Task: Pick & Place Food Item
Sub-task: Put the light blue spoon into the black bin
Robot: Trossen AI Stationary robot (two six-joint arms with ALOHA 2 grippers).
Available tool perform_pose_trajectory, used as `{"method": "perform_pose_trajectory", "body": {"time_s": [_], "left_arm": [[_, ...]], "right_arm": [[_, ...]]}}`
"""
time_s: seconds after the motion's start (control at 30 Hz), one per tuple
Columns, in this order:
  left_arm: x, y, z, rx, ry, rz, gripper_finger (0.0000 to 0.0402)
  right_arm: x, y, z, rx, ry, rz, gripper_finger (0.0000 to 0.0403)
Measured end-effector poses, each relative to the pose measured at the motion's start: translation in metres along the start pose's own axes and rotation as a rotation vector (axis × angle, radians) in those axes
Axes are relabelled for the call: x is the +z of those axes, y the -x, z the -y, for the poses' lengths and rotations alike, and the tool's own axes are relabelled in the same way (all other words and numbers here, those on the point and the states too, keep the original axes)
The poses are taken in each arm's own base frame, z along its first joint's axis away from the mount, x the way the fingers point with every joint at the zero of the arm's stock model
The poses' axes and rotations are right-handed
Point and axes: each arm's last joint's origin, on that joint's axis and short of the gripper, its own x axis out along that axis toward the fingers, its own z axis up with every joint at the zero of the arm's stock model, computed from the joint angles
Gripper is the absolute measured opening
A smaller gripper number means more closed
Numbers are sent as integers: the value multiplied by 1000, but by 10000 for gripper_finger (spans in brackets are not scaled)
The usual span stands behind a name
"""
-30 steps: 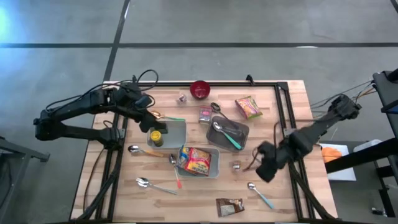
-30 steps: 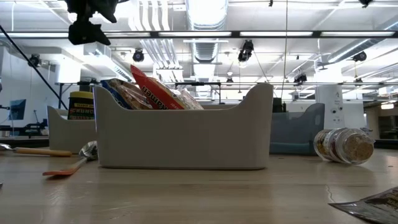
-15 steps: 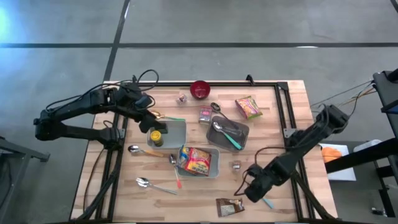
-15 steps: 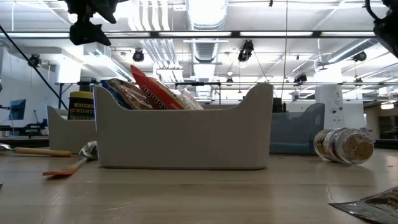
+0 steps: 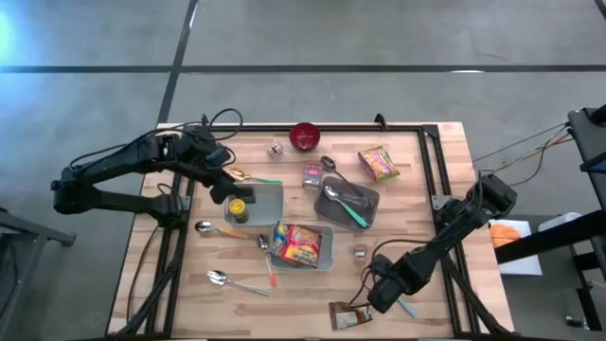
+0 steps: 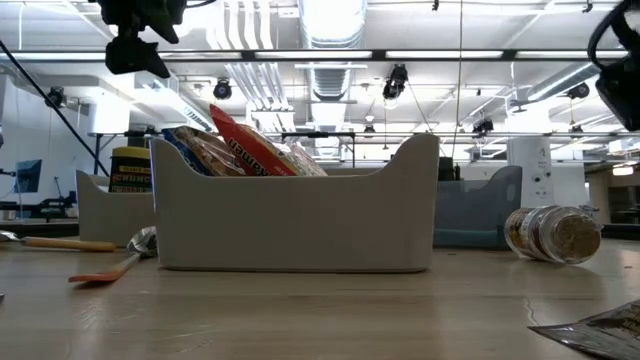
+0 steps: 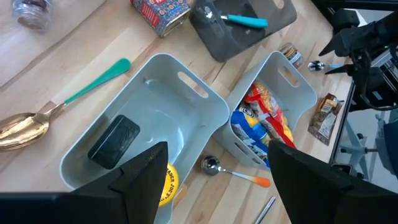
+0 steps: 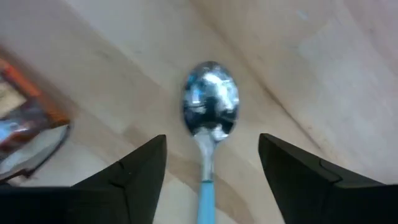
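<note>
My right pincer point(image 5: 383, 289) hangs low over the counter point(image 5: 431, 180) in the lower right of the high view, fingers spread apart with nothing between them. Through my right wrist camera I'm looking straight down on a spoon point(image 8: 209, 118) with a blue handle, its shiny bowl lying between my two dark fingers point(image 8: 134, 177), flat on the wood. Just off to one side there, the edge of a brown packet point(image 8: 28, 134) shows; in the high view that packet point(image 5: 348, 315) lies at the bottom edge of the counter, just beside my pincer.

My left pincer point(image 5: 220, 180) waits at the upper left, open and empty, above the end of the pale bin point(image 5: 267, 194) that holds a yellow-lidded jar point(image 5: 238, 206). The red-and-yellow snack bag point(image 5: 299, 242) sits in the bin point(image 5: 327, 248) at the middle of the counter. A second bag point(image 5: 378, 163) lies loose on the wood at the upper right, well apart from both pincers.
</note>
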Motion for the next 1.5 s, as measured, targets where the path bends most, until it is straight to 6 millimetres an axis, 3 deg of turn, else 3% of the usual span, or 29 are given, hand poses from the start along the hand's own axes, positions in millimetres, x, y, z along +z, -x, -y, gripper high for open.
{"method": "perform_pose_trajectory", "body": {"time_s": [0.2, 0.4, 0.53, 0.7, 0.93, 1.1, 1.27, 1.37, 1.5], "left_arm": [[0, 0, 0, 0, 0, 0, 277], [0, 0, 0, 3, 0, 2, 277], [0, 0, 0, 6, 0, 4, 277], [0, 0, 0, 6, 0, 5, 277], [1, 0, -1, 53, 4, 34, 277], [8, 0, 2, 27, 18, 100, 277], [15, 1, 6, -16, 7, 175, 277], [16, 1, 6, -21, 9, 183, 277], [15, 1, 6, -19, 10, 181, 277]], "right_arm": [[-2, -9, 7, -57, 8, -7, 150], [-1, -10, 13, -90, -13, -6, 27], [-2, -3, 14, -61, -14, -6, 15], [-3, 26, 22, -34, -39, 36, 12], [13, 97, 56, 35, -137, 279, 10], [42, 148, 84, 185, -160, 522, 9], [93, 184, 104, 209, -90, 684, 9], [127, 199, 115, 188, -44, 733, 9], [169, 199, 125, 145, 41, 714, 9]]}}
